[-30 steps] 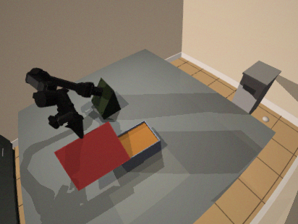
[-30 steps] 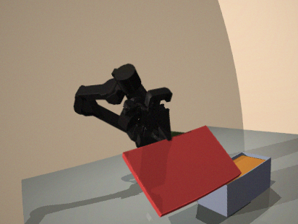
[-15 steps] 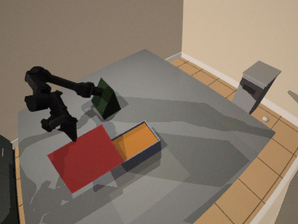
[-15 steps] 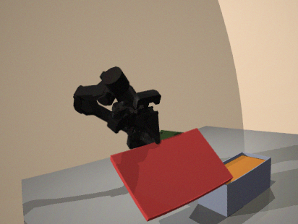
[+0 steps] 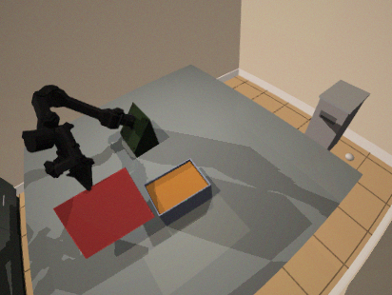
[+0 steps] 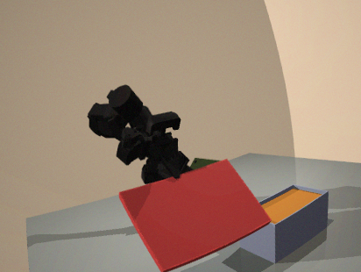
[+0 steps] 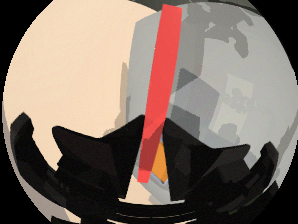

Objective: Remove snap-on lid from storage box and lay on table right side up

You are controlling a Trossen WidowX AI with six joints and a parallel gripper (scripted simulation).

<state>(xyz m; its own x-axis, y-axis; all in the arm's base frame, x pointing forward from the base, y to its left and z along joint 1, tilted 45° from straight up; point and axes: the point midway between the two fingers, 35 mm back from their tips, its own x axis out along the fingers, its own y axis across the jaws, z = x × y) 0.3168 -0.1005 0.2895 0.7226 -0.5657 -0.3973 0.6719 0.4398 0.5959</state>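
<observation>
The red lid (image 5: 105,216) (image 6: 197,211) (image 7: 167,55) is in the air, off the box, a plain flat face showing in the top and exterior views. It is steeply tilted, its lower side towards the exterior camera. My gripper (image 5: 89,188) (image 6: 177,175) (image 7: 153,120) is shut on one edge of it, at the lid's upper side. The storage box (image 5: 190,205) (image 6: 302,228) stands upright and open on the table (image 5: 200,95) (image 6: 66,225), with an orange inside. In the top view the lid appears just left of the box; in the exterior view its corner overlaps the box's near end. The gap between them cannot be told.
The arm's dark green base block (image 5: 138,135) (image 6: 206,163) stands behind the lid and box. A grey cabinet (image 5: 340,97) and a small white ball (image 5: 349,156) are on the floor beyond the table edge. A dark object (image 5: 9,238) is off the table's left side.
</observation>
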